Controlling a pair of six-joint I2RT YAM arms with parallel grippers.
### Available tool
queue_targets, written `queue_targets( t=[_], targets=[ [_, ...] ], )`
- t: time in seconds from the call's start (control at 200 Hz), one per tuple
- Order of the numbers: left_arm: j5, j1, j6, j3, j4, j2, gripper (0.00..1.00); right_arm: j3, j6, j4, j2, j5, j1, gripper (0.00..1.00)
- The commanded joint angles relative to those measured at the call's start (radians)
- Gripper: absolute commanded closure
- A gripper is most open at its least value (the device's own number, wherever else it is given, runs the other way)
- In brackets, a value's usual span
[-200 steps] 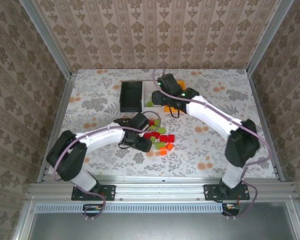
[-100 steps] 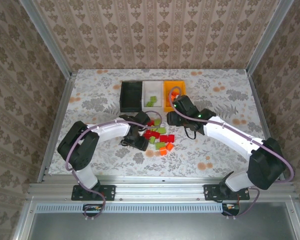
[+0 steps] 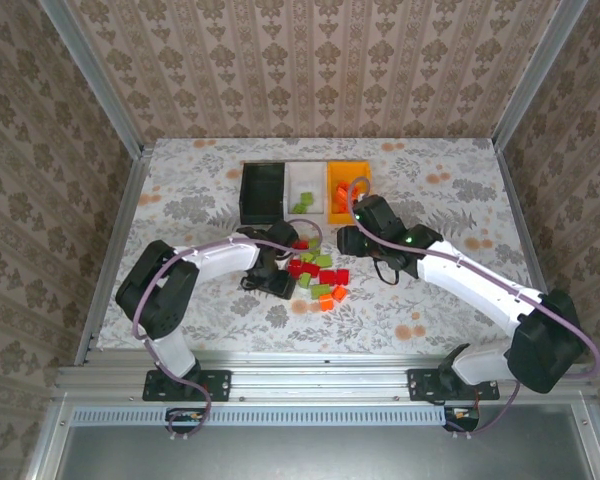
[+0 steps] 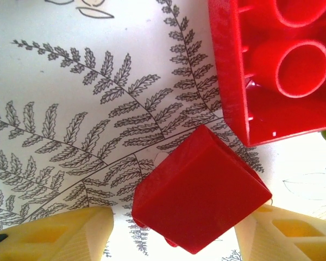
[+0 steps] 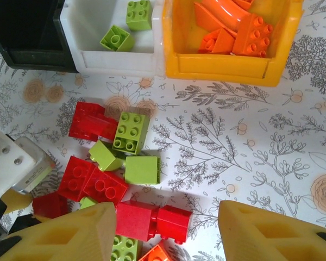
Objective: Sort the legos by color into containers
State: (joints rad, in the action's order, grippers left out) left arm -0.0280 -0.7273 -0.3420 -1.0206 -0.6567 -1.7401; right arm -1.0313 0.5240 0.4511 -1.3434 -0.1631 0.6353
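The legos lie in a loose pile (image 3: 320, 275) of red, lime green and orange bricks at mid-table. My left gripper (image 3: 285, 272) is down at the pile's left edge. In the left wrist view its jaws (image 4: 174, 234) straddle a tilted red brick (image 4: 198, 196); the right finger (image 4: 293, 234) is against it and a gap remains at the left finger (image 4: 60, 234). My right gripper (image 3: 352, 240) hovers open over the pile's right side, its jaws (image 5: 165, 228) wide above two red bricks (image 5: 152, 220). The containers stand behind: black (image 3: 263, 192), white (image 3: 305, 180), orange-yellow (image 3: 347, 172).
The white bin (image 5: 117, 60) holds green bricks (image 5: 117, 39) and the orange-yellow bin (image 5: 223, 68) holds orange bricks (image 5: 233, 27). An upturned red brick (image 4: 282, 70) lies just beyond the straddled one. Bare flowered tablecloth (image 5: 271, 152) stretches right of the pile.
My right arm has drawn back from over the bins to above the pile. My left jaws have narrowed around the red brick.
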Motion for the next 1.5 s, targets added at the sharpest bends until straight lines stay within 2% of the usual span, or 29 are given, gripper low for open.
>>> queue_targets(
  t=[0.0, 0.095, 0.195, 0.305, 0.545, 0.79, 0.955, 1.145, 1.335, 1.495],
  targets=[
    [0.153, 0.072, 0.044, -0.021, 0.251, -0.059, 0.35, 0.024, 0.019, 0.015, 0.032, 0.009, 0.012, 0.46],
    [0.144, 0.075, 0.057, -0.030, 0.255, -0.056, 0.35, 0.028, 0.020, 0.022, 0.038, 0.004, 0.014, 0.46],
    [0.184, 0.079, 0.068, -0.032, 0.252, -0.053, 0.37, 0.031, 0.023, 0.022, 0.041, 0.003, 0.015, 0.46],
    [0.153, 0.088, 0.066, -0.031, 0.258, -0.058, 0.38, 0.034, 0.027, 0.020, 0.043, 0.001, 0.018, 0.46],
    [0.144, 0.079, 0.028, -0.026, 0.274, -0.081, 0.60, 0.037, 0.031, 0.014, 0.040, -0.001, 0.027, 0.46],
    [0.190, 0.053, 0.018, -0.020, 0.248, -0.032, 0.68, 0.043, 0.031, 0.009, 0.040, -0.002, 0.033, 0.46],
    [0.203, 0.045, 0.015, -0.034, 0.195, 0.060, 0.68, 0.044, 0.027, 0.005, 0.034, -0.003, 0.033, 0.46],
    [0.201, 0.057, 0.045, -0.140, 0.096, 0.110, 0.68, 0.063, 0.025, -0.010, 0.028, -0.014, 0.032, 0.47],
    [0.215, 0.114, 0.086, -0.260, 0.051, 0.057, 0.67, 0.092, 0.028, -0.021, 0.037, -0.018, 0.027, 0.46],
    [0.189, 0.214, 0.114, -0.464, -0.008, -0.093, 0.66, 0.113, 0.018, -0.022, 0.047, -0.024, 0.014, 0.46]
  ],
)
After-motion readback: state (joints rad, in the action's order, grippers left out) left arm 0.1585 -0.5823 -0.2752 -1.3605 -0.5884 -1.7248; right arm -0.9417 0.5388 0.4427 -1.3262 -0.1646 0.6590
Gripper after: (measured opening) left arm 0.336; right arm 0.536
